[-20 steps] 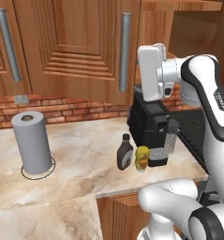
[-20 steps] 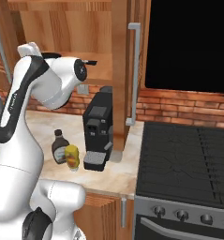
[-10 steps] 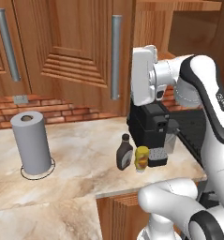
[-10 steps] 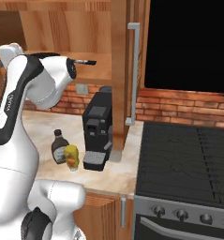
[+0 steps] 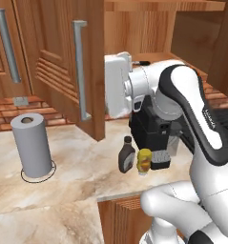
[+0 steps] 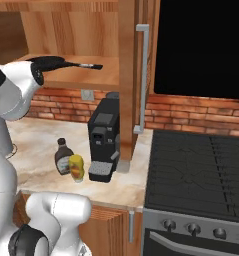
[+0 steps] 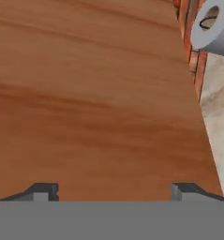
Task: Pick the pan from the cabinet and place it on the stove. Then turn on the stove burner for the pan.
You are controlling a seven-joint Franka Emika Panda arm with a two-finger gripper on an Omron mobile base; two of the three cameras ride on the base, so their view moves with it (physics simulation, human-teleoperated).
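- Jaws spread wide and holding nothing in the hand view: gripper (image 7: 114, 191) tips at either side, close against the inner face of the cabinet door (image 7: 94, 93); paper towel roll (image 7: 212, 29) beyond the door's edge.
- Left base view: cabinet (image 5: 134, 28) open, door swung out, hand just right of that door, above the coffee machine (image 5: 151, 131).
- Right base view: pan (image 6: 53, 62) on the cabinet shelf, handle (image 6: 85, 65) pointing toward the stove (image 6: 201, 175). Probably rigid, light, smooth; best pinched across the thin handle near the bowl.
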